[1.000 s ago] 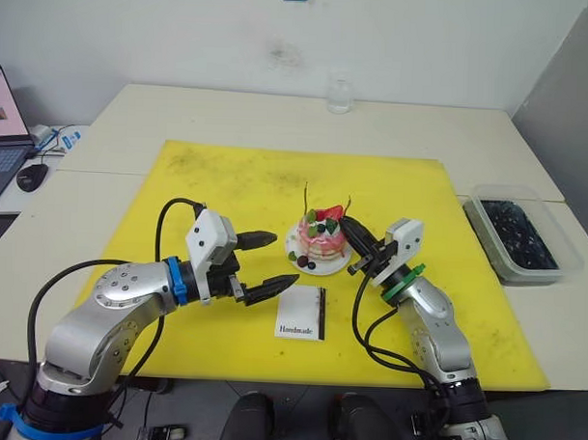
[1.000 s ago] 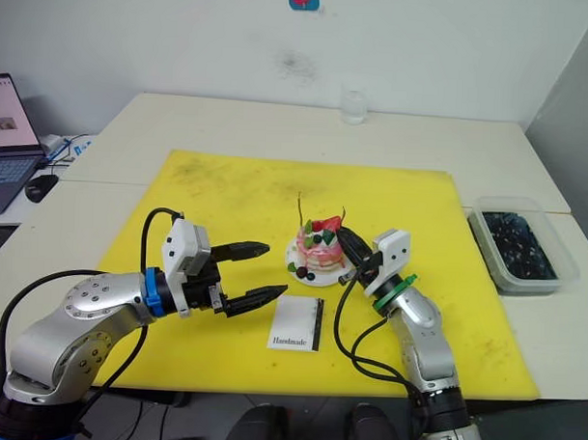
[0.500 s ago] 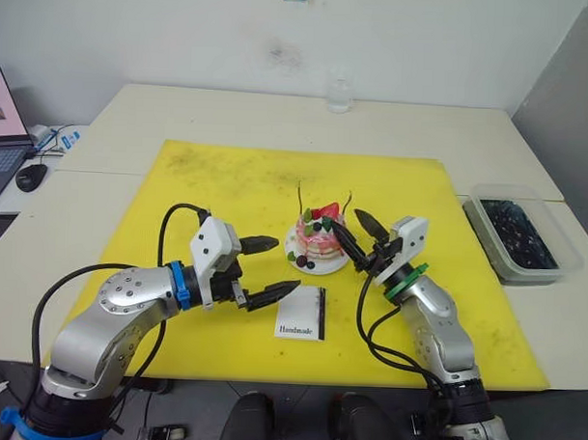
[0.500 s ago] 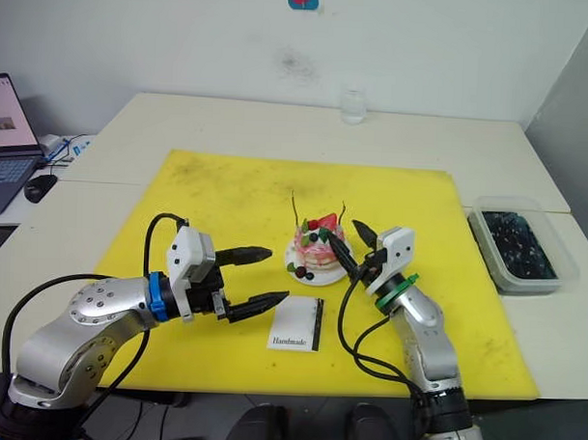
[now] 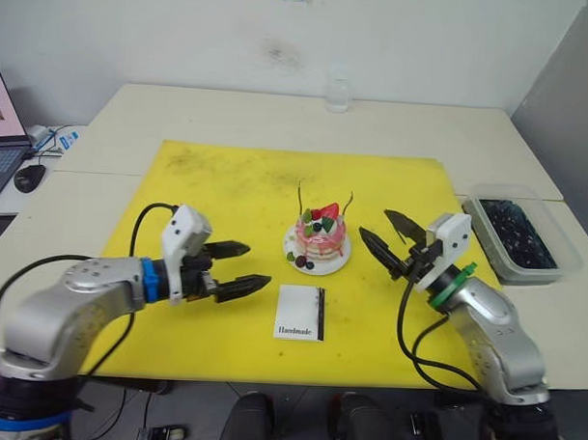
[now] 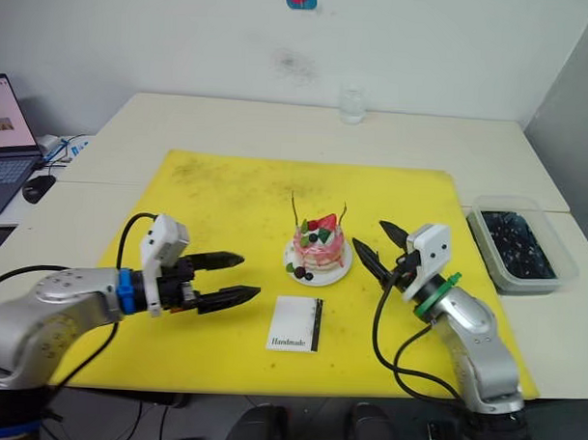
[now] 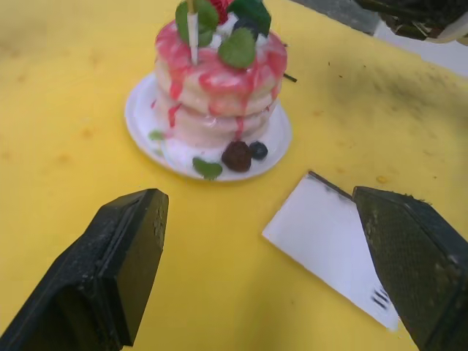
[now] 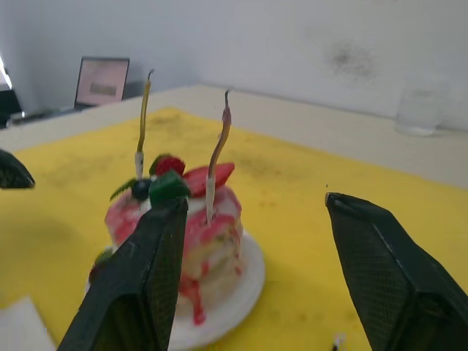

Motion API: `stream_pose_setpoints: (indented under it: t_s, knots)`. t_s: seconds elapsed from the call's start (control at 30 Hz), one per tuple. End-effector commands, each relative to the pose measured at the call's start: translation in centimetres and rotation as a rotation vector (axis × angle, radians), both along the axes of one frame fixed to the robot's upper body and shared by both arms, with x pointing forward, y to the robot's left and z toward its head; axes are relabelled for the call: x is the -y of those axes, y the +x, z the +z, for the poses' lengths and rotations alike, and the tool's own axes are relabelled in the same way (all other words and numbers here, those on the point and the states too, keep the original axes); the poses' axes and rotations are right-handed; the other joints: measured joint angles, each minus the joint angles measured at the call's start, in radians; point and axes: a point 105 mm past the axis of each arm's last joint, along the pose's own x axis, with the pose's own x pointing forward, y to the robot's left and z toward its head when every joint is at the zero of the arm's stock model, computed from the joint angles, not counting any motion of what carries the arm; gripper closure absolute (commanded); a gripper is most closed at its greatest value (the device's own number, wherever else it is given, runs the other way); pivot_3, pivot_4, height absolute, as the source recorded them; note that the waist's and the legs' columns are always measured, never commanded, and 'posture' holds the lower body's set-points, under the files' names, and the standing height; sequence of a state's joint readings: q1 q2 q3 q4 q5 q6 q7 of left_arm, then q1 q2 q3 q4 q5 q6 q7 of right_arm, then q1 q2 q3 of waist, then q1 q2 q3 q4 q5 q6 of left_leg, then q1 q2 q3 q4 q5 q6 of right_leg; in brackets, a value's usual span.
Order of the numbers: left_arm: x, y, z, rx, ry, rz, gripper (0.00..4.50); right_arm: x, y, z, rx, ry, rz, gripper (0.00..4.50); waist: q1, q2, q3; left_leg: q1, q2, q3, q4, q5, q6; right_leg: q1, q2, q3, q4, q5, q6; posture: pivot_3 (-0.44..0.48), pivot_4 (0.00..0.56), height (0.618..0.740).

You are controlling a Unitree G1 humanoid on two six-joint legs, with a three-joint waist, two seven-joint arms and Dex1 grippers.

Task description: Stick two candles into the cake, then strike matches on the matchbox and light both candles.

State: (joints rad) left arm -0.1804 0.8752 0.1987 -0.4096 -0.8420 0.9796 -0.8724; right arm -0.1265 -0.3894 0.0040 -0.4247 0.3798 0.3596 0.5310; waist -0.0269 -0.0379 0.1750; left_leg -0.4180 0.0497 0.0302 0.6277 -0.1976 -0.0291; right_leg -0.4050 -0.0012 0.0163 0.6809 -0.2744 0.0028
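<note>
candles [image 8: 219, 142] in cake [image 5: 318, 238] | matchbox [image 5: 300, 311] before cake, apart

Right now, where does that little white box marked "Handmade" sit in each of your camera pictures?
Left eye view: the matchbox lies on the yellow mat, just in front of the cake.
Right eye view: same spot, between the two grippers.
Left wrist view: a white corner of it near the cake's plate.
Right wrist view: a white corner at the picture's lower edge, probably the box.
Shared landmark: the cake.
</note>
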Motion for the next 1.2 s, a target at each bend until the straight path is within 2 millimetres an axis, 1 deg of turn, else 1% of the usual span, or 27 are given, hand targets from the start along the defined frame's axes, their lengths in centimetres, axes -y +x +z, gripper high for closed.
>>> stream_pose_setpoints:
  t_s: [0.03,0.13,0.2,0.23,0.27,0.3,0.37,0.43,0.47,0.57,0.7,0.87,1.2]
  knots:
    - [0.3,-3.1,1.1,-0.2,-0.064,-0.121,0.0,-0.3,-2.1,1.1,0.012,-0.071,0.112,1.4,0.0,0.0,0.0,0.0,0.0,0.0,0.0,0.0,0.0,0.0,0.0,0.0,0.0,0.0,0.0,0.0,0.15,0.74]
    - [0.3,-3.7,1.0,-0.337,-0.099,-0.112,0.0,-0.8,-3.4,0.6,-0.028,-0.173,0.205,1.4,0.0,0.001,0.001,0.0,-0.001,0.0,0.0,0.0,0.0,0.0,-0.001,0.0,0.0,0.0,0.0,0.0,0.15,0.74]
    - [0.4,-3.6,0.6,-0.401,-0.116,-0.087,0.0,-1.0,-3.9,0.0,-0.077,-0.213,0.24,1.76,0.0,0.0,0.001,0.001,-0.001,-0.001,0.0,0.0,0.0,0.001,-0.001,-0.001,0.0,0.0,0.0,0.0,0.15,0.74]
    - [0.5,-3.6,0.4,-0.429,-0.121,-0.08,0.0,-1.1,-4.1,-0.3,-0.097,-0.232,0.261,2.01,0.0,0.0,0.001,0.001,-0.001,-0.001,0.001,0.0,0.0,0.001,-0.001,-0.001,0.0,0.0,0.0,0.0,0.15,0.74]
    - [0.5,-3.4,0.0,-0.454,-0.124,-0.065,0.0,-1.2,-4.4,-0.7,-0.118,-0.251,0.282,2.41,0.0,0.0,0.001,0.001,-0.001,-0.001,0.001,0.0,0.0,0.001,-0.001,-0.001,0.0,0.0,0.0,0.0,0.15,0.74]
    - [0.6,-3.3,-0.3,-0.482,-0.13,-0.05,0.0,-1.3,-4.6,-1.0,-0.14,-0.271,0.3,2.7,0.0,0.0,0.001,0.001,-0.001,-0.001,0.001,0.0,0.0,0.001,-0.001,-0.001,0.0,0.0,0.001,0.0,0.15,0.74]
    - [0.9,-2.9,-1.0,-0.53,-0.16,-0.022,0.0,-1.6,-5.0,-1.9,-0.182,-0.311,0.33,3.41,0.001,0.0,0.001,0.001,-0.001,-0.001,0.001,0.0,0.0,0.001,-0.001,0.0,0.0,0.0,0.001,0.0,0.15,0.74]
    - [1.2,-2.8,-1.1,-0.562,-0.195,-0.024,0.0,-1.8,-5.2,-2.7,-0.219,-0.348,0.35,4.23,0.001,-0.001,0.001,0.0,-0.002,0.0,0.001,0.0,0.0,0.001,-0.002,0.0,0.0,0.0,0.001,0.0,0.15,0.74]
    - [1.4,-2.8,-1.3,-0.573,-0.195,-0.021,0.0,-1.8,-5.3,-3.0,-0.233,-0.366,0.356,4.46,0.001,-0.001,0.001,0.0,-0.001,-0.001,0.001,0.0,0.0,0.0,-0.002,0.0,0.0,0.0,0.001,0.0,0.15,0.74]
    - [1.8,-2.6,-2.2,-0.601,-0.19,0.003,0.0,-1.9,-5.3,-3.8,-0.263,-0.406,0.366,4.46,0.001,-0.001,0.001,0.0,-0.002,-0.001,0.001,0.0,0.0,0.0,-0.002,0.0,0.0,0.0,0.001,0.0,0.15,0.74]
    - [2.4,-2.4,-2.6,-0.617,-0.201,0.008,0.0,-2.1,-5.3,-4.6,-0.289,-0.442,0.376,4.46,0.001,-0.001,0.001,0.0,-0.002,-0.001,0.001,0.0,0.0,0.0,-0.002,0.0,0.0,0.0,0.001,0.0,0.15,0.74]
    - [3.5,-2.3,-3.2,-0.638,-0.195,-0.004,0.0,-2.6,-5.3,-5.1,-0.311,-0.461,0.396,4.46,0.002,-0.001,0.001,0.0,-0.002,-0.001,0.001,0.0,0.0,0.0,-0.002,0.0,0.0,0.0,0.001,0.0,0.15,0.74]
    - [4.8,-1.3,-4.1,-0.651,-0.207,0.01,0.0,-3.8,-4.8,-5.5,-0.334,-0.506,0.433,4.46,0.002,-0.001,0.001,0.0,-0.002,-0.001,0.001,0.0,0.0,0.0,-0.002,0.0,0.0,0.0,0.001,0.0,0.15,0.74]
